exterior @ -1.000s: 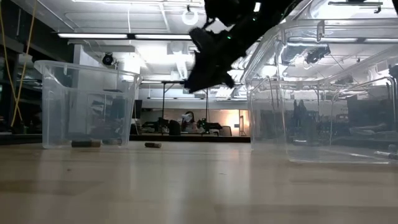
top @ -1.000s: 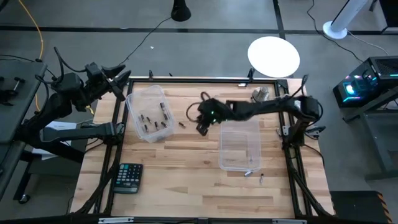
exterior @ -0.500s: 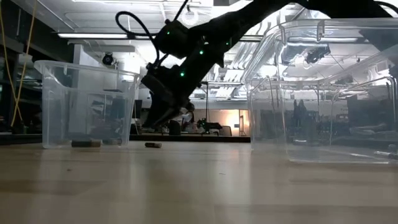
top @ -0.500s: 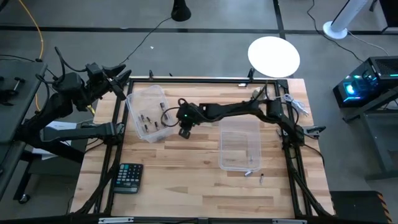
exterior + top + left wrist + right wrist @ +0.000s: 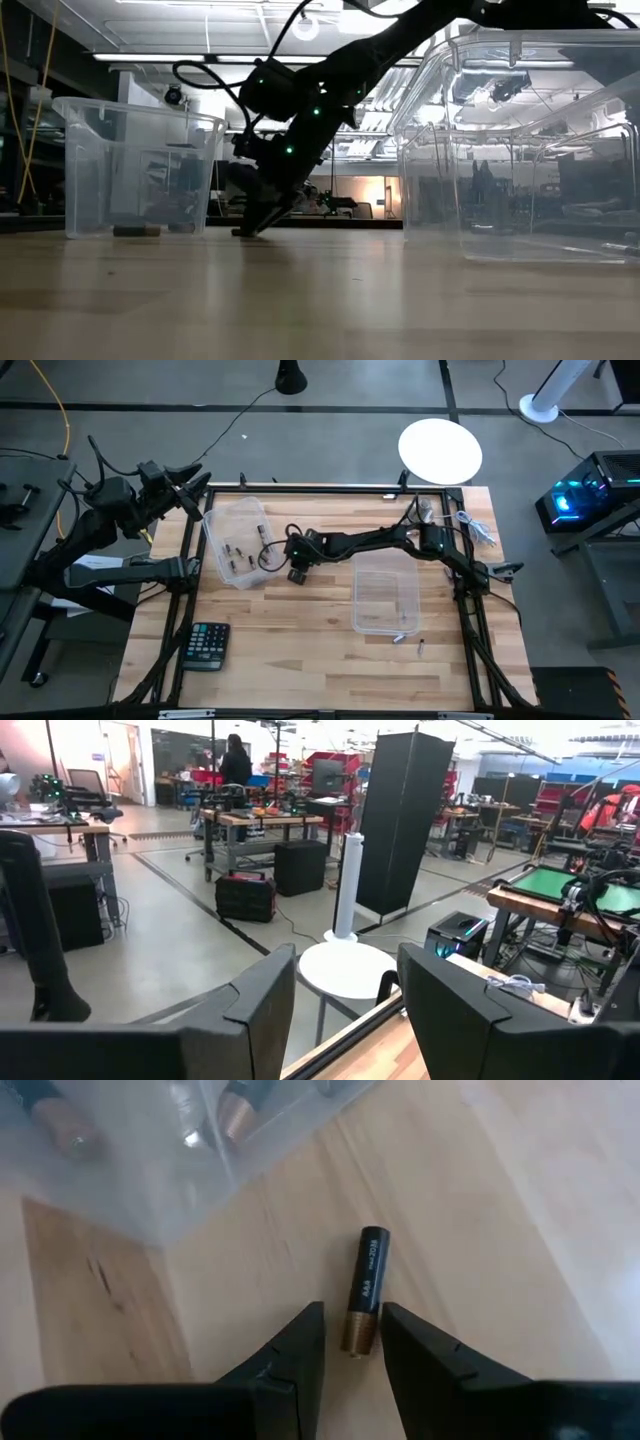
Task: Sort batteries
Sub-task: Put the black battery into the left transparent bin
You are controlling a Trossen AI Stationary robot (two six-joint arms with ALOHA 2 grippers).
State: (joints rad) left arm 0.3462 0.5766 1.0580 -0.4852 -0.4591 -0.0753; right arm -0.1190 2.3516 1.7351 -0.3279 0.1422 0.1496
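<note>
High view: right gripper [image 5: 297, 572] is seen beside the left bin [image 5: 240, 543]; left gripper [image 5: 192, 488] is parked off the bench [image 5: 300, 640].
Right wrist view: battery [image 5: 364, 1290] is framed between spread fingers [image 5: 292, 1342], long axis pointing away, one end inside the gap, unclamped.
Left wrist view: fingers are held apart, empty.

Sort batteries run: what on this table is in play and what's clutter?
In play:
- loose battery, copper end between the right end effector fingers
- left clear bin holding dark batteries
- right clear bin
- two stray batteries near the right bin

Clutter:
- black calculator
- silver metal object
- left end effector, parked off the table
</note>
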